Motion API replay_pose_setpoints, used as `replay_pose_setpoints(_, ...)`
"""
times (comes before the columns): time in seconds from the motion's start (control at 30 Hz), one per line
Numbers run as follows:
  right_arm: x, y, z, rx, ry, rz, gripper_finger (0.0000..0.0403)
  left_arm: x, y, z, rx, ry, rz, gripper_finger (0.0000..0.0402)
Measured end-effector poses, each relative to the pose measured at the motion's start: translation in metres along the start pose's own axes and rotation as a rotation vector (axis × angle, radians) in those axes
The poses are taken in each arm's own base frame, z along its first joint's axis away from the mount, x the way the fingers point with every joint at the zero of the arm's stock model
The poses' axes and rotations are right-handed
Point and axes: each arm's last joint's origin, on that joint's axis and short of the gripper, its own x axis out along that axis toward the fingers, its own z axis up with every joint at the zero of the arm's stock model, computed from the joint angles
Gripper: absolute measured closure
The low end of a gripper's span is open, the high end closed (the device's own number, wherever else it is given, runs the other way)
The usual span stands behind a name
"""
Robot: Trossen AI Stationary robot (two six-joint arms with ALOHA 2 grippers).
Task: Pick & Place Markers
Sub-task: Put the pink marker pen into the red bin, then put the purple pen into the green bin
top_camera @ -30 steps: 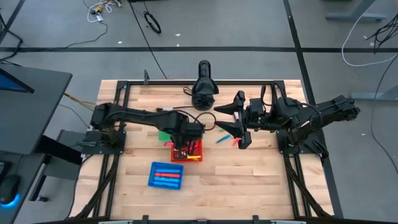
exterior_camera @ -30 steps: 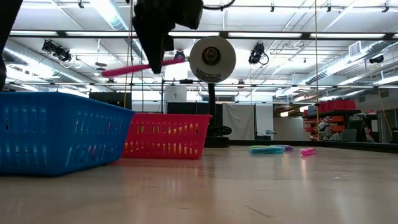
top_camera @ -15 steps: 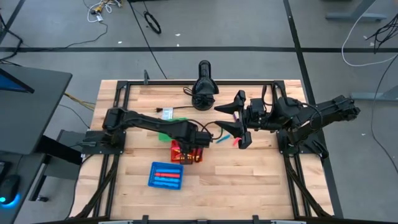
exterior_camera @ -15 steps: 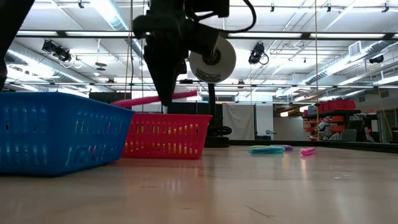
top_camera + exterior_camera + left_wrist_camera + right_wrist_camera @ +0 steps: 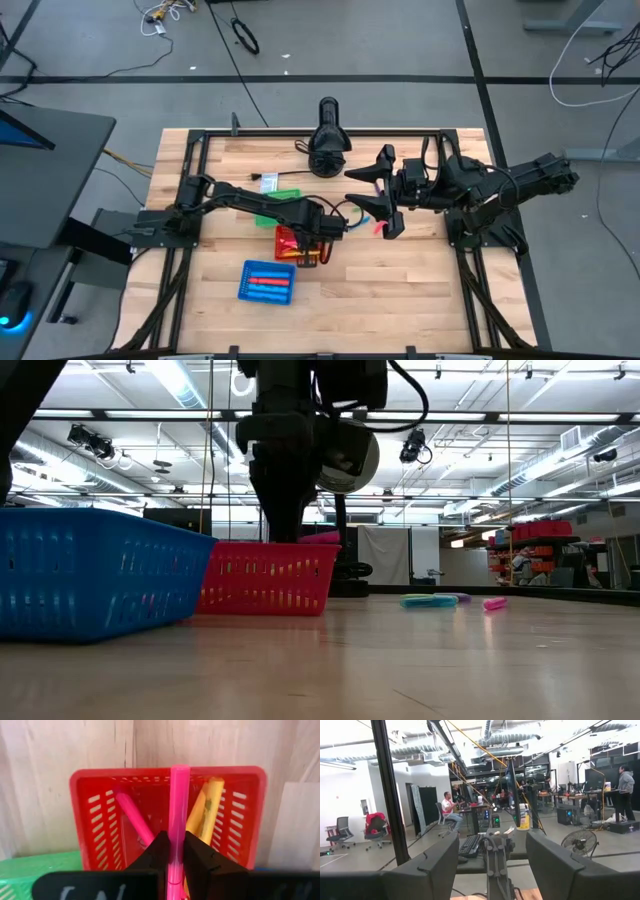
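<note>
Left gripper clamped on pink marker, low over red basket (sorting by colour, likely); right gripper spread wide, idle above table

A grey floor with loose cables surrounds the table; beyond, ceiling strip lights, desks, chairs, and seemingly a floor fan.
</note>
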Motion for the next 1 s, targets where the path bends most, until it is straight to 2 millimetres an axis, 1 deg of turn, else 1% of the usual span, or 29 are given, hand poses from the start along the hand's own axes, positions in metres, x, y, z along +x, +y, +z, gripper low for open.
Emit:
replay_pose_setpoints(0.13,0.000,0.000,0.000,-0.001,0.004,0.000,0.0172,0.002,0.004,0.002,-0.006,-0.008,-0.005,0.0365)
replay_pose_setpoints(0.2,0.000,0.000,-0.001,-0.002,0.008,0.000,0.0172,0.004,0.005,0.000,-0.016,0.015,-0.008,0.0364)
replay_pose_setpoints(0.27,0.000,0.000,-0.001,-0.002,0.010,0.000,0.0172,0.004,0.006,-0.001,-0.019,0.027,-0.018,0.0341)
replay_pose_setpoints(0.4,0.000,0.000,-0.002,-0.004,0.016,-0.001,0.0172,0.004,0.006,-0.001,-0.018,0.031,-0.027,0.0273)
replay_pose_setpoints(0.47,0.000,0.000,-0.001,-0.004,0.015,-0.001,0.0172,0.004,0.006,-0.001,-0.017,0.038,-0.035,0.0247)
replay_pose_setpoints(0.57,0.000,0.000,-0.002,-0.005,0.016,-0.001,0.0172,0.004,0.006,-0.002,-0.010,0.042,-0.063,0.0220)
replay_pose_setpoints(0.67,0.000,0.000,-0.002,-0.005,0.018,-0.001,0.0172,0.002,0.006,-0.003,-0.018,0.057,-0.078,0.0204)
replay_pose_setpoints(0.73,0.000,0.000,-0.002,-0.007,0.023,-0.001,0.0172,-0.004,0.006,-0.004,-0.018,0.044,-0.081,0.0201)
replay_pose_setpoints(0.8,0.000,0.000,-0.002,-0.007,0.023,-0.001,0.0172,-0.016,0.006,-0.004,-0.017,0.001,-0.084,0.0201)
replay_pose_setpoints(1.0,0.000,0.000,-0.002,-0.008,0.025,-0.001,0.0172,-0.067,0.008,-0.002,-0.002,-0.239,-0.078,0.0215)
